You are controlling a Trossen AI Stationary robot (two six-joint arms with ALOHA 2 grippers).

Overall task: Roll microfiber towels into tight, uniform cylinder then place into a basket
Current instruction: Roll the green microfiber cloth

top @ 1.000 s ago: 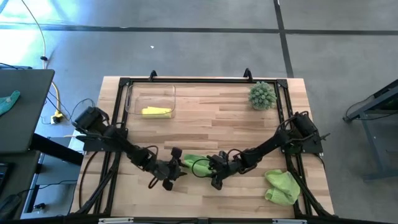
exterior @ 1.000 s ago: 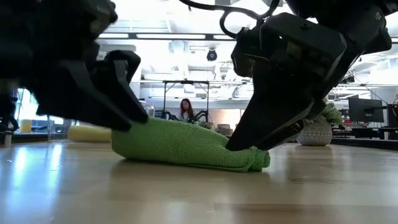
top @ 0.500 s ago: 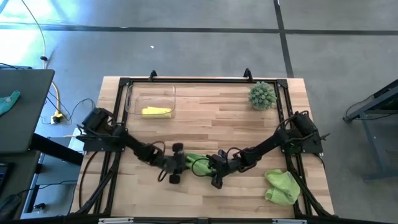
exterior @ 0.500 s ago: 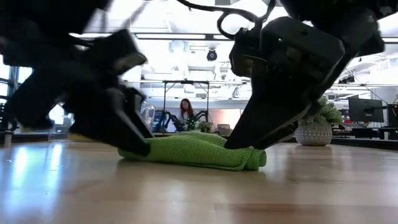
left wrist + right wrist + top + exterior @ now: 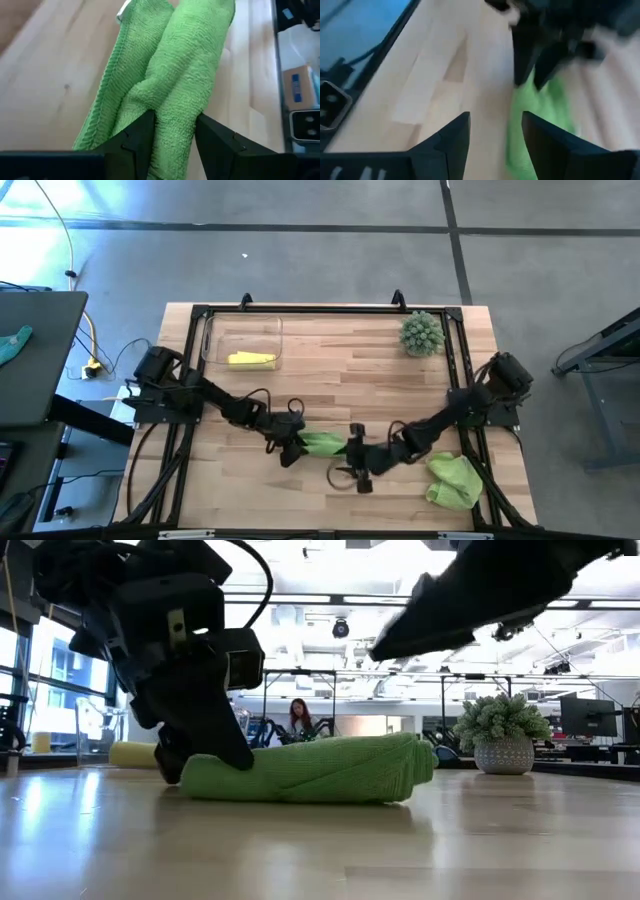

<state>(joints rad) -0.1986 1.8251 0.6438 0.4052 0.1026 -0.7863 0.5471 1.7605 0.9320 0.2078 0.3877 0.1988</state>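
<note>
Towel work: my left fingers (image 5: 172,137) pinch one end of the rolled green towel (image 5: 322,444) at lower centre of the bench (image 5: 340,370), keeping the roll from springing loose. My right fingers (image 5: 492,132) stand part open and empty above its other end. Upper left, the basket (image 5: 215,330) already holds the yellow towel (image 5: 250,360); the path looks clear. Another green towel (image 5: 452,480) waits crumpled lower right; the plant (image 5: 421,333) sits upper right.
</note>
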